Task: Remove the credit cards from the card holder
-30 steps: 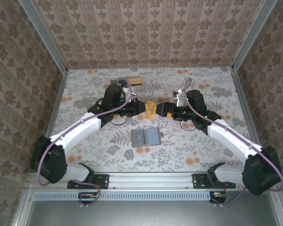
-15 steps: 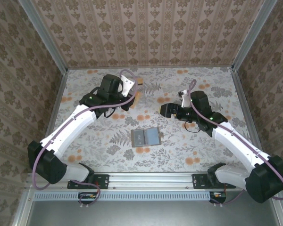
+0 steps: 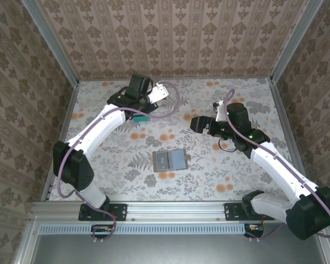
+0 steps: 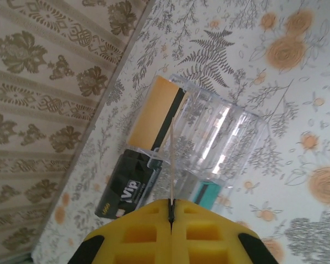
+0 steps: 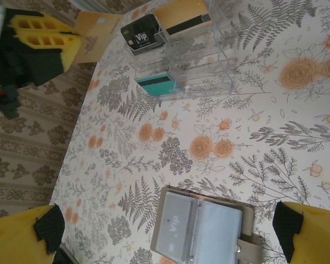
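Note:
The card holder (image 3: 170,160) lies open on the table's middle, a grey "Vip" credit card (image 5: 177,226) showing in its left pocket. It also lies below my right gripper (image 5: 168,223), whose jaws stand wide apart with nothing between them. My left gripper (image 4: 171,206) is shut on a thin pale credit card (image 4: 170,165), seen edge-on, high above the clear tray (image 4: 236,137) at the back. From the right wrist view that card (image 5: 102,30) looks tan in the yellow fingers (image 5: 44,36).
The clear tray (image 5: 201,60) holds a black "Vip" card (image 4: 124,187), an orange card with a black stripe (image 4: 151,113) and a teal card (image 5: 157,83). The patterned wall (image 4: 38,82) rises close behind the tray. My right arm (image 3: 275,159) crosses the table's right side.
My left arm has swung from the table's middle to the back tray, carrying the card. My right gripper has drawn back to the right and stayed open.

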Motion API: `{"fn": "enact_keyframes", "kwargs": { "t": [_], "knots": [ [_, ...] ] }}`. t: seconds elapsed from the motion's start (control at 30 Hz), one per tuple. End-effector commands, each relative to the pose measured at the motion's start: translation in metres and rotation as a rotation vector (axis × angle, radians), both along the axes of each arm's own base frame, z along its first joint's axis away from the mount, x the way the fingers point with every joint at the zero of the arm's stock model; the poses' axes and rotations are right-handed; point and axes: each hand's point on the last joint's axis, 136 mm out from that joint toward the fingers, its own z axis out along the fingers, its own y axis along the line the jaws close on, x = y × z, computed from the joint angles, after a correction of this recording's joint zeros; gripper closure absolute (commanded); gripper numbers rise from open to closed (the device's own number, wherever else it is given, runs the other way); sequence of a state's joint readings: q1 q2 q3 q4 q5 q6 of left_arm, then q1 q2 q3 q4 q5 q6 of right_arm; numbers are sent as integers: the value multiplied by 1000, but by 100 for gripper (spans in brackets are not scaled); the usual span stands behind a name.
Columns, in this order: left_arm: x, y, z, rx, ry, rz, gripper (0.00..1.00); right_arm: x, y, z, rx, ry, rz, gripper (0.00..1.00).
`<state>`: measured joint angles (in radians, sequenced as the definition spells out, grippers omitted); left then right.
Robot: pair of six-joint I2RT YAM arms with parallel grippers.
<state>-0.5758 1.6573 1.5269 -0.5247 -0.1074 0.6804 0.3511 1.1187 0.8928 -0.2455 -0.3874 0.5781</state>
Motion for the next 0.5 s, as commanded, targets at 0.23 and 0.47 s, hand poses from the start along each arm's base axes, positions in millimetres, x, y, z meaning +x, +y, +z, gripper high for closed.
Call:
{"fn": "enact_keyframes", "kwargs": {
  "t": [0.23,0.47],
  "knots": [
    [52,-22,-4,183,-148,-210,100,2,-12,15,-15,-32,-35,0],
    [76,-28,-21,208,-148,-245,100,4,-13,16,-23,-21,-34,0]
  ]
}}
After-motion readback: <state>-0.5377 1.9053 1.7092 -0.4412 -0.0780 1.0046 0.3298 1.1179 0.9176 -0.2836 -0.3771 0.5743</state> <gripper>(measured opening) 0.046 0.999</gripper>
